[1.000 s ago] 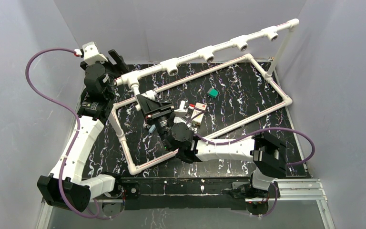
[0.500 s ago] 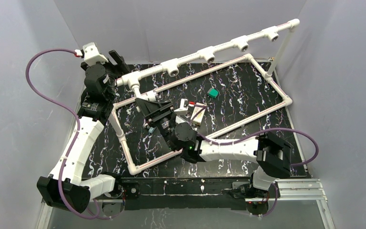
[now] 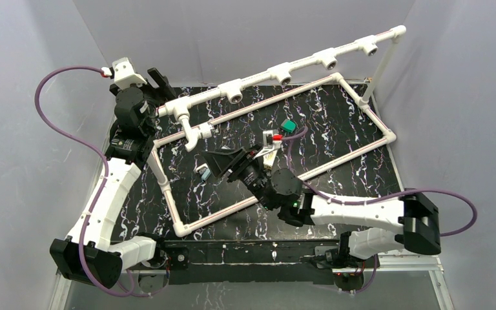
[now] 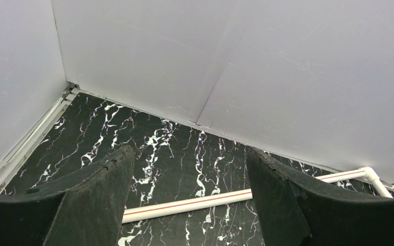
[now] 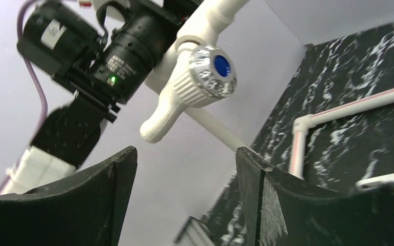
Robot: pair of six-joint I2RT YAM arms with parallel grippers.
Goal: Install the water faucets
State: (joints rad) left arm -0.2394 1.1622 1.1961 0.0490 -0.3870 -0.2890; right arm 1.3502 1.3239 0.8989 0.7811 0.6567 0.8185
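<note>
One water faucet hangs from the leftmost tee socket of the raised pipe rail, spout down. The right wrist view shows its ribbed knob with a blue centre, above and beyond my fingertips. My right gripper is open and empty, a little below and to the right of that faucet, apart from it. A second small white piece with a blue spot, apparently another faucet, lies on the table beside the right gripper. My left gripper stands open and empty at the rail's left end.
The rail carries several empty tee sockets along to the right. A white pipe frame lies flat on the black marbled table. A small green block sits inside the frame. Grey walls close in on three sides.
My right gripper has opened, let go of the faucet on the leftmost socket and drawn back to the right. The faucet stays on the rail. The left arm has not moved.
</note>
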